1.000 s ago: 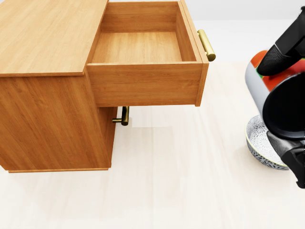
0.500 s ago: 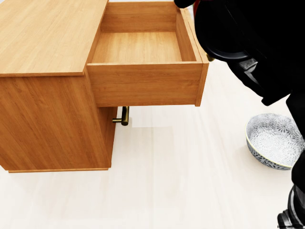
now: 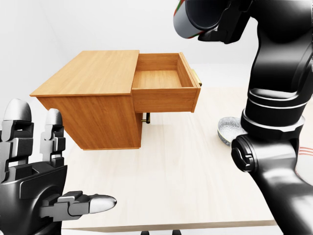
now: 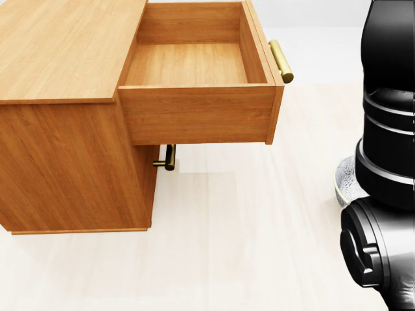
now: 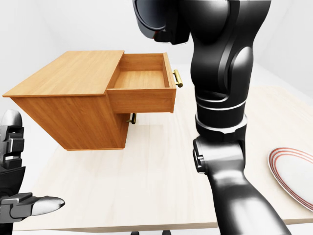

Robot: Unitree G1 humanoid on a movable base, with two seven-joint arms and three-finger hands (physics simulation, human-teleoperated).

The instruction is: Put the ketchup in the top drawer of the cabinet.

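We see a bare simulated room set up like a home dining corner, with plain white walls and no clutter. A pale wood bench (image 3: 186, 171) carries household things: to the left of our raised right hand (image 3: 230, 22) stands a small wooden cabinet (image 3: 93, 98) with brass handles, below that hand a patterned bowl (image 3: 226, 129), and further right a white plate (image 5: 293, 176) with red rim lines.

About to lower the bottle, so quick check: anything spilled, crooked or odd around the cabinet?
Nothing stands out. The top drawer is pulled out square and empty, the cabinet sits level, the bowl is upright. The right robot hand holds the ketchup tilted up high, not yet over the drawer.
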